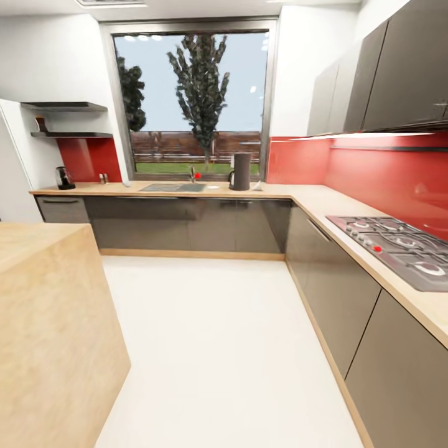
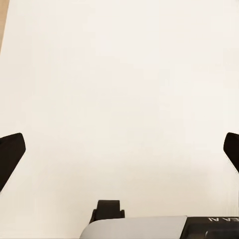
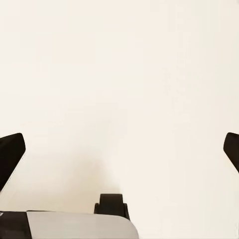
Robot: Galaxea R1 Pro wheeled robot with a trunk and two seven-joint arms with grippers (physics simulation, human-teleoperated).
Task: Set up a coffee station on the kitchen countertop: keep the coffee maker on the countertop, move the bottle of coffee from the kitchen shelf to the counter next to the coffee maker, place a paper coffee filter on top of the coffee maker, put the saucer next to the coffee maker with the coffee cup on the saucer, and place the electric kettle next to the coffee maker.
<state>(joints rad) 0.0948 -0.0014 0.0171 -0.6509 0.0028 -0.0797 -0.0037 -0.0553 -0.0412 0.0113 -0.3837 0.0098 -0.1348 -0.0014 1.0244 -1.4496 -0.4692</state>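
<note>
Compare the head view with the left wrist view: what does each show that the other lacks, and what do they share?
Head view alone: the kitchen countertop under the window, the coffee maker on it, the electric kettle at its far left end, the kitchen shelf above that, and a gas hob on the counter's right run. Left wrist view alone: the left gripper, its dark fingertips wide apart with nothing between them. Shared: the pale floor and a sliver of light wood, likely the island.
</note>
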